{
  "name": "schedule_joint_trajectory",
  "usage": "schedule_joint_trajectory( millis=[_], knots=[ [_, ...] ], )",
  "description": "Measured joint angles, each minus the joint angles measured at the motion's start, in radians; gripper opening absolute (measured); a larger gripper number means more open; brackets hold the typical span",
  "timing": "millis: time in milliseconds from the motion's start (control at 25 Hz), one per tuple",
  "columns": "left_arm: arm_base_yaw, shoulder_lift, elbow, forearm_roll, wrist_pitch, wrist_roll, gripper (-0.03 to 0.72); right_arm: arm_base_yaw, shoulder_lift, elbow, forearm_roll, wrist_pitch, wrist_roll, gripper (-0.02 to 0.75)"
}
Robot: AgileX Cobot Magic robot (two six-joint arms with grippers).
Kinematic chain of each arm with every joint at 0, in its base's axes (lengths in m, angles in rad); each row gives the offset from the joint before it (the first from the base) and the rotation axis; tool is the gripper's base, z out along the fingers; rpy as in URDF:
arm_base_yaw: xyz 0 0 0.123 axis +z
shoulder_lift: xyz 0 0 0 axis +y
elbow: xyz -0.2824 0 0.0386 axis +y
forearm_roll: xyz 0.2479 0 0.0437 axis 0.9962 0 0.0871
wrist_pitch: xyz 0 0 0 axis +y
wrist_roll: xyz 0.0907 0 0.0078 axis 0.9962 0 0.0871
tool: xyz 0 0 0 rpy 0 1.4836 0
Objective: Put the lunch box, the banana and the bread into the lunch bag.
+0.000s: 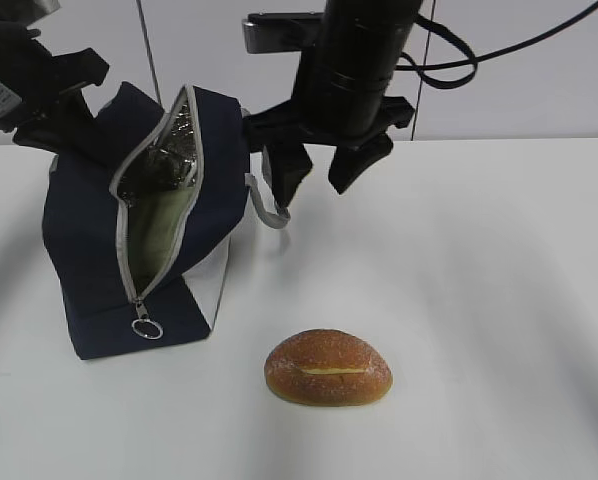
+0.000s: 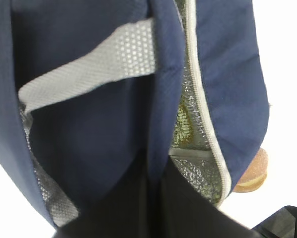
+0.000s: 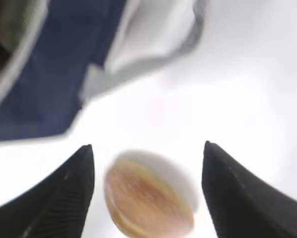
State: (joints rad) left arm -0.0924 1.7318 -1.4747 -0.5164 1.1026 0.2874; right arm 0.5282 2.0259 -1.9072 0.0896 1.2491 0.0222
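The navy lunch bag (image 1: 89, 230) stands at the left with its zipper open and foil lining showing. A sage-green surface (image 1: 159, 235) inside looks like the lunch box lid. The banana is hidden. My left gripper (image 1: 67, 120) is shut on the bag's upper edge; in the left wrist view the blue fabric (image 2: 89, 129) is pinched between the dark fingers of that gripper (image 2: 158, 171). The bread (image 1: 328, 368) lies on the table in front. My right gripper (image 1: 319, 178) hangs open and empty above the table right of the bag. The right wrist view shows the open gripper (image 3: 147, 145) over the blurred bread (image 3: 148, 196).
The bag's grey strap (image 1: 269, 210) hangs just left of the right gripper's fingers. The zipper's ring pull (image 1: 147, 327) lies at the bag's front bottom. White table (image 1: 479, 300) stretches right of the bread. The bread also shows past the bag in the left wrist view (image 2: 253, 171).
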Motion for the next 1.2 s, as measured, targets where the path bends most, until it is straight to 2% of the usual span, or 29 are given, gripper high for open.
schedule_joint_trajectory(
  millis=[200, 520, 640, 800, 1000, 1200],
  knots=[
    [0.0, 0.0, 0.0, 0.002, 0.0, 0.0, -0.003, 0.0, -0.151, 0.214, 0.007, -0.002, -0.172, 0.498],
    [0.0, 0.0, 0.0, 0.003, 0.0, 0.0, -0.003, 0.0, -0.268, 0.486, 0.185, -0.01, -0.53, 0.498],
    [0.0, 0.0, 0.0, 0.003, 0.0, 0.0, -0.003, 0.0, -0.268, 0.558, 0.201, -0.017, -0.666, 0.498],
    [0.0, 0.0, 0.0, 0.003, 0.0, 0.0, -0.003, 0.0, -0.27, 0.579, 0.184, -0.024, -0.806, 0.503],
    [0.0, 0.0, 0.0, 0.003, 0.0, 0.0, -0.003, 0.0, -0.27, 0.582, 0.184, -0.109, -0.871, 0.639],
    [0.0, 0.0, 0.0, 0.003, 0.0, 0.0, -0.003, 0.0, -0.27, 0.582, 0.184, -0.21, -0.938, 0.665]
  ],
)
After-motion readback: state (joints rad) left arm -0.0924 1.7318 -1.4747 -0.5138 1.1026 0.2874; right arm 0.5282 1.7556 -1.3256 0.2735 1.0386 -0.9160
